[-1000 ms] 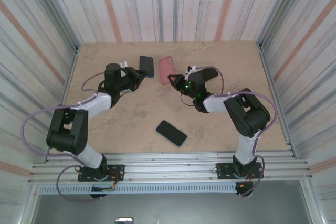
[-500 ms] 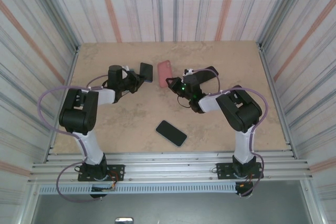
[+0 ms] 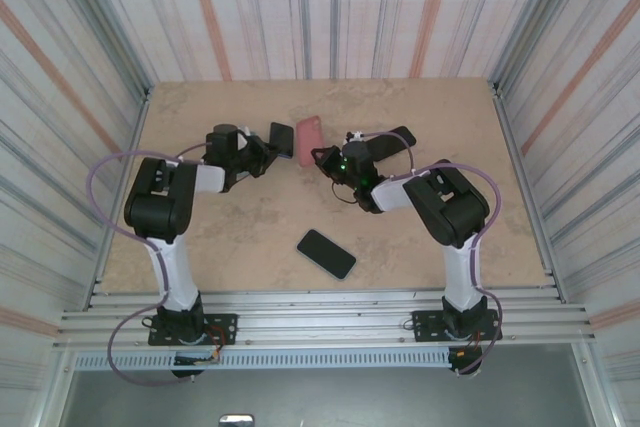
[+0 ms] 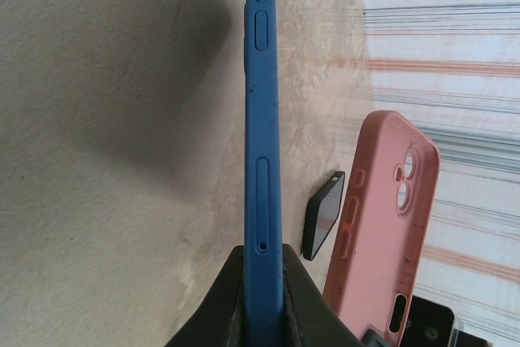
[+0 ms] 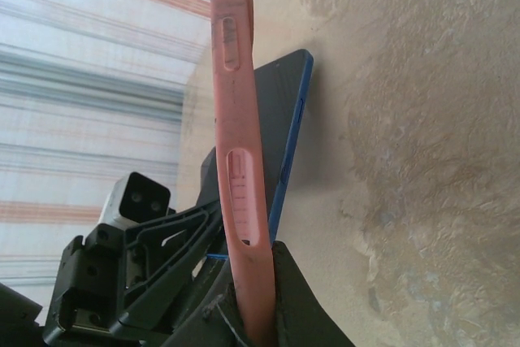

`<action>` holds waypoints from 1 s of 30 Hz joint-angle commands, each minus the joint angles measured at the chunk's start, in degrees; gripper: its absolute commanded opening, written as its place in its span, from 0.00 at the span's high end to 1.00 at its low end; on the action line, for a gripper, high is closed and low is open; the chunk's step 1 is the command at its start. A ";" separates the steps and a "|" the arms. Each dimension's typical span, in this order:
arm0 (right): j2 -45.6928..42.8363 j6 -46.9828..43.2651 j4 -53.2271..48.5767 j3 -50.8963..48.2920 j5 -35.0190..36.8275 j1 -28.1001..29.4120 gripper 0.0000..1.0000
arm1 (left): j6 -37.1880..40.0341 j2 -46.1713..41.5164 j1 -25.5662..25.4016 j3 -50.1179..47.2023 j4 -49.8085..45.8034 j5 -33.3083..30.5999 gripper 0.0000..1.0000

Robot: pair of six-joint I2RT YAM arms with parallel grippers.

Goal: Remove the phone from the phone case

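Left jaws first: they are clenched on the bottom end of a blue-edged phone (image 4: 262, 144). It is pinched between two dark fingers (image 4: 213, 314) and seen edge-on from the left wrist, with its side buttons lined up along the rim. A shadow (image 4: 138, 79) is thrown by it onto the table (image 3: 200, 237). From above, the phone is shown dark-faced and lifted clear of the table, toward the middle of the far edge.

Over to the right jaws: these are clamped on the lower end of the pink phone case (image 5: 238, 152), which is likewise gripped edge-on, button cut-outs visible down its side. In the top view the case is held up just beside the phone, on its right, and a narrow gap can be made out between the two. The back of the case, with its camera openings, is presented to the left wrist camera. Whether anything sits inside the case cannot be told.

Further out, a black phone (image 3: 326, 253) is laid flat near the middle of the near edge. Another dark phone (image 3: 400, 135) is seen beyond the right arm, toward the far right corner. The table is closed in by striped walls (image 3: 330, 7).
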 commanded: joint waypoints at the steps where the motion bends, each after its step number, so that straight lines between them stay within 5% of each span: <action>1: 1.83 2.07 -0.50 1.63 1.56 0.46 0.92 | 2.35 0.80 0.53 2.38 2.71 0.65 0.88; 10: 3.29 2.25 -1.10 2.57 1.35 0.59 0.92 | 4.00 2.28 0.49 2.67 0.33 0.58 0.83; 23: 3.94 1.54 -2.67 3.16 1.59 0.63 0.92 | 8.13 0.14 0.48 2.75 -6.41 0.69 0.57; 30: 4.10 0.01 -4.89 4.14 2.05 0.61 0.92 | 9.32 0.14 1.01 1.36 -7.59 -0.23 0.53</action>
